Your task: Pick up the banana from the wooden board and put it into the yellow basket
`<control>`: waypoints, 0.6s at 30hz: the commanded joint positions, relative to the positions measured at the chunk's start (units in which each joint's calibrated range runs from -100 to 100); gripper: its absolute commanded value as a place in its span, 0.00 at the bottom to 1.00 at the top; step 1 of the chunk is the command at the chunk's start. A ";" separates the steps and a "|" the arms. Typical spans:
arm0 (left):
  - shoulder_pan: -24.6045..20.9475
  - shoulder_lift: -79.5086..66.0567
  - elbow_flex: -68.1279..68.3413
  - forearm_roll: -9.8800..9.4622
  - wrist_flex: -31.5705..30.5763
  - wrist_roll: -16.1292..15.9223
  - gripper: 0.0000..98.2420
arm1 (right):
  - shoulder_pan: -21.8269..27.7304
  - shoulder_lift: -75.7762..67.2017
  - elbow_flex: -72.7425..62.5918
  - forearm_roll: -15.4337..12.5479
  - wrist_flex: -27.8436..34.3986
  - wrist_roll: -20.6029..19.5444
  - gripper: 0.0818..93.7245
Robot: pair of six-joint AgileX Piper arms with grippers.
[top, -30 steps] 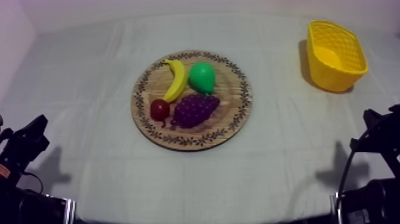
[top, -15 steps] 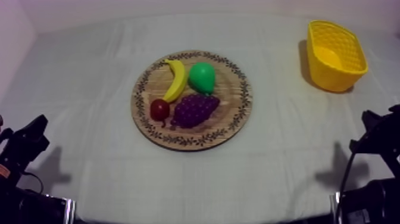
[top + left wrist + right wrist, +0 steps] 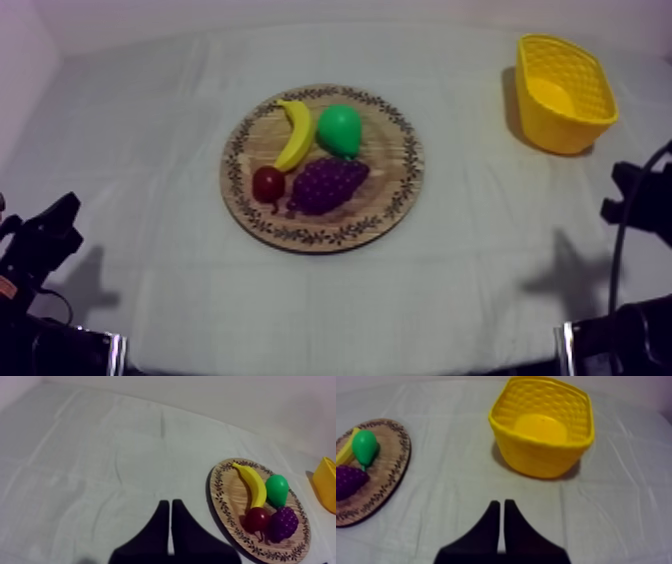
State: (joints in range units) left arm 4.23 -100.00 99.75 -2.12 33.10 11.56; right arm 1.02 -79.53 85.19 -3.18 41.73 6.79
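Observation:
The yellow banana (image 3: 295, 133) lies on the round wooden board (image 3: 392, 150), at its upper left, next to a green pear (image 3: 340, 130). Over by the left arm, the banana (image 3: 254, 483) stays on the board (image 3: 223, 496), well ahead and to the side of my left gripper (image 3: 167, 504), which is shut on nothing. My right gripper (image 3: 499, 504) is also shut with nothing in it and hangs over bare cloth in front of the yellow basket (image 3: 543, 426). The basket (image 3: 563, 92) holds nothing and stands at the far right. Both grippers (image 3: 60, 215) (image 3: 622, 195) are at the table's sides.
A purple bunch of grapes (image 3: 325, 185) and a small red fruit (image 3: 268, 184) lie on the board just below the banana. Open cloth lies between the board and the basket.
My right arm has shifted a little up and to the right at the table's right edge. The left arm and the fruit have not moved.

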 commanded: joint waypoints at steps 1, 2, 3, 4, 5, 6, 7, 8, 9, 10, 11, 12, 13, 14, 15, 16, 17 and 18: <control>0.01 0.00 0.03 0.00 -0.04 0.00 0.00 | -0.92 10.33 -11.53 -0.55 2.18 0.35 0.01; 0.01 0.00 0.03 0.00 -0.04 0.00 0.00 | -1.41 12.93 -14.67 -0.77 3.11 0.47 0.01; 0.01 0.00 0.03 0.00 -0.04 0.00 0.00 | -1.91 15.49 -17.70 -0.97 4.06 0.57 0.01; 0.01 0.00 0.03 0.00 -0.04 0.00 0.00 | -2.36 18.00 -20.72 -1.20 5.13 0.69 0.01; 0.01 0.00 0.03 0.00 -0.04 -0.01 0.00 | -2.76 20.41 -23.74 -1.46 6.31 0.82 0.01; 0.01 0.00 0.03 0.00 -0.04 -0.01 0.00 | -3.15 22.77 -26.78 -1.70 7.60 0.93 0.01; 0.01 0.00 0.03 0.00 -0.04 -0.01 0.00 | -3.48 24.98 -29.71 -1.99 8.84 1.07 0.01; 0.01 0.00 0.03 0.00 -0.04 -0.01 0.00 | -3.75 27.11 -32.50 -2.35 9.88 1.24 0.01; 0.01 0.00 0.03 0.00 -0.04 -0.01 0.00 | -3.94 29.18 -35.05 -2.83 10.73 1.45 0.01; 0.01 0.00 0.03 0.00 -0.04 -0.01 0.00 | -4.07 31.17 -37.44 -3.41 11.44 1.72 0.01; 0.01 0.00 0.03 0.00 -0.04 -0.01 0.00 | -4.21 33.10 -39.74 -4.02 12.28 2.03 0.01; 0.01 0.00 0.03 0.00 -0.04 -0.01 0.00 | -4.38 35.03 -42.12 -4.56 13.40 2.26 0.01; 0.01 0.00 0.03 0.00 -0.04 -0.01 0.00 | -4.70 36.92 -44.55 -4.99 14.83 2.37 0.01; 0.01 0.00 0.03 0.00 -0.04 -0.01 0.00 | -5.23 38.76 -46.92 -5.21 16.35 2.23 0.01; 0.01 0.00 0.03 0.00 -0.04 -0.01 0.00 | -5.98 40.47 -49.18 -5.17 17.72 1.79 0.01; 0.01 0.00 0.03 0.00 -0.04 -0.01 0.00 | -6.91 42.03 -51.23 -4.94 18.76 1.13 0.01; 0.01 0.00 0.03 0.00 -0.04 -0.01 0.00 | -7.83 43.45 -53.00 -4.71 19.50 0.44 0.01; 0.01 0.00 0.03 0.00 -0.04 -0.01 0.00 | -8.75 44.75 -54.54 -4.55 20.08 -0.20 0.01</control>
State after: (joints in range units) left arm 4.23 -100.00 99.75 -2.12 33.10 11.56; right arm -6.00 -39.57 37.74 -8.00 60.88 8.12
